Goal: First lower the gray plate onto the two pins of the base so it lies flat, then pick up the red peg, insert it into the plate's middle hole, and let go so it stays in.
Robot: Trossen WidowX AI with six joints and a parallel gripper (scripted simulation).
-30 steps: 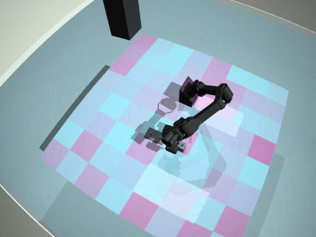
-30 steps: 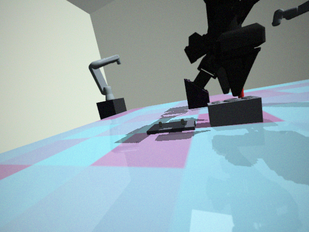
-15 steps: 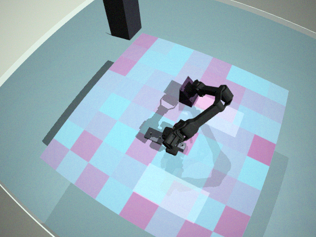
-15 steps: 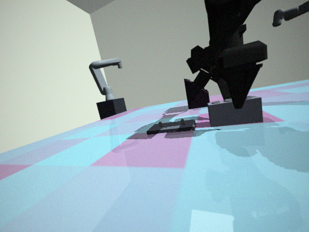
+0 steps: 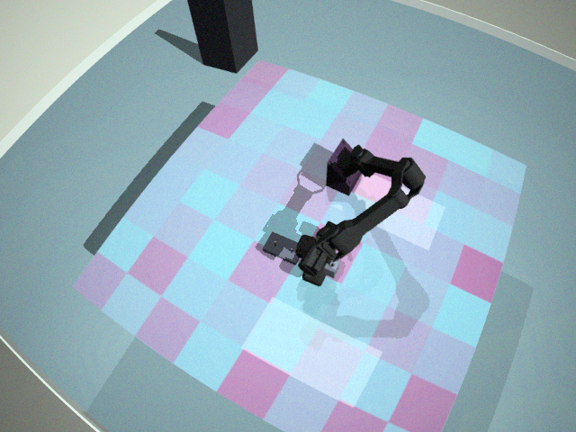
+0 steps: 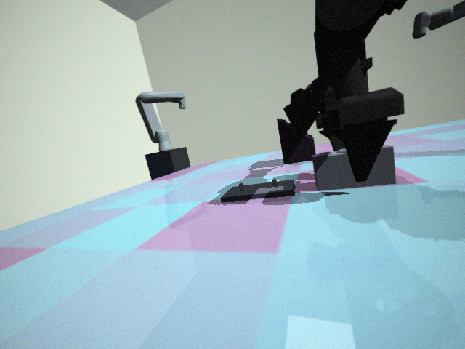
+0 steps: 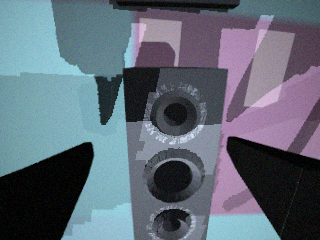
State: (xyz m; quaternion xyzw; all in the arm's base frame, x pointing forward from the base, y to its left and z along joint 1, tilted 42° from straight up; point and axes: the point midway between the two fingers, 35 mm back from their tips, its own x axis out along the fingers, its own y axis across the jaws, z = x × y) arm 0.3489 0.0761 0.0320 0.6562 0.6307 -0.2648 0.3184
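Observation:
The gray plate (image 5: 331, 271) (image 6: 334, 172) (image 7: 210, 150) is a thick block with three round holes in a row. It rests on the mat beside the base, apart from it. The dark flat base (image 5: 279, 245) (image 6: 259, 191) lies left of the plate in the exterior view, with two short upright pins, a left one (image 6: 241, 187) and a right one (image 6: 274, 182). My gripper (image 6: 348, 165) (image 7: 161, 145) is open and empty. Its fingers are low on both sides of the plate, with gaps to it in the wrist view. The red peg is not visible in any view.
The arm's dark mount (image 5: 341, 174) (image 6: 298, 148) stands behind the base in the exterior view. A gray arm (image 6: 148, 116) on a black block (image 6: 168, 163) stands far off at the left. A tall black pillar (image 5: 223, 37) stands beyond the checkered mat (image 5: 204, 190).

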